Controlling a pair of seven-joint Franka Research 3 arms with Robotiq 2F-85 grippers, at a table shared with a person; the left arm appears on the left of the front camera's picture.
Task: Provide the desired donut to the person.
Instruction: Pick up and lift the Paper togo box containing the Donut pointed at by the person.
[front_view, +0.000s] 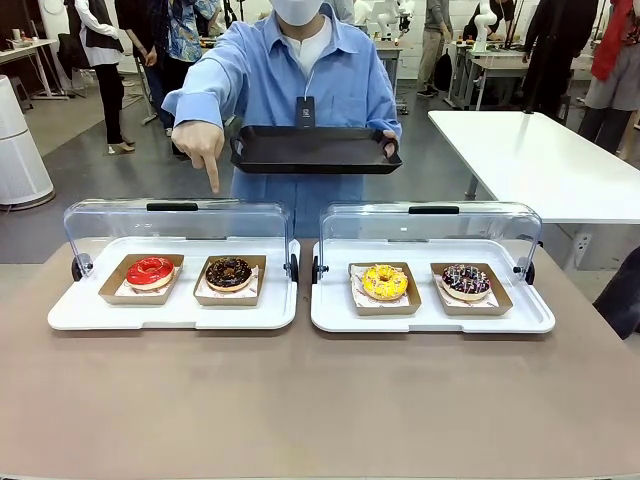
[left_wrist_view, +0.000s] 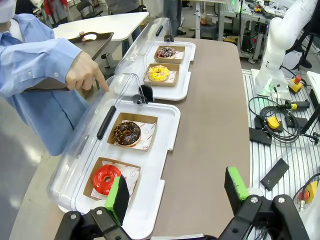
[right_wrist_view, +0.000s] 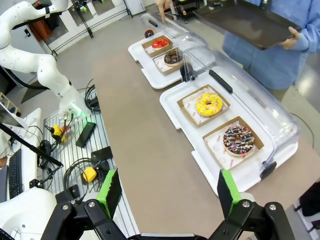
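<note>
The person (front_view: 300, 70) stands across the table, holding a black tray (front_view: 315, 150) in one hand. The other hand (front_view: 200, 145) points a finger down over the left case, nearest the chocolate donut (front_view: 229, 273) (left_wrist_view: 127, 133). Beside that donut lies a red donut (front_view: 150, 271) (left_wrist_view: 106, 179). The right case holds a yellow donut (front_view: 385, 282) (right_wrist_view: 208, 104) and a dark sprinkled donut (front_view: 466, 281) (right_wrist_view: 238, 139). My left gripper (left_wrist_view: 177, 190) hovers open near the left case's end, holding nothing. My right gripper (right_wrist_view: 168, 189) is open above the table's near edge, holding nothing.
Each donut sits in a cardboard tray on a white base (front_view: 170, 312) (front_view: 430, 318). Clear lids (front_view: 175, 222) (front_view: 430, 225) stand raised at the far side. Brown tabletop (front_view: 320, 400) lies bare in front of the cases. Cables and boxes (left_wrist_view: 272, 125) lie beside the table.
</note>
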